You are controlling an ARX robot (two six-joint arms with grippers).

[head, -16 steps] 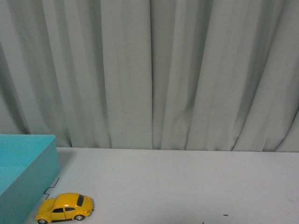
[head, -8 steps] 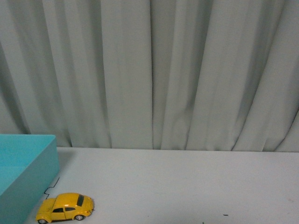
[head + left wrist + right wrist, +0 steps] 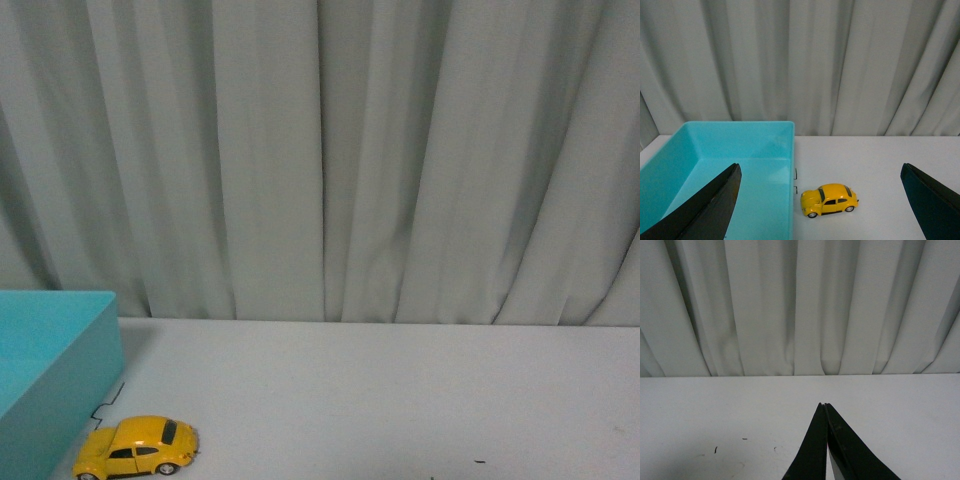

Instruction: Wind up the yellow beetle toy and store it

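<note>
Fingers on my left gripper (image 3: pixel 820 166) wide, empty; right gripper (image 3: pixel 823 405) pressed together; yellow beetle toy (image 3: pixel 829 199) just beside teal bin (image 3: pixel 740 140).

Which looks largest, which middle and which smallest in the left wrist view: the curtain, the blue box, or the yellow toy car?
1. curtain, which fills the whole background
2. blue box, partly cut off by the picture's edge
3. yellow toy car, clearly the smallest

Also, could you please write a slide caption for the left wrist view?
Open left pincer faces the yellow beetle toy standing on the white table beside the turquoise bin.
</note>
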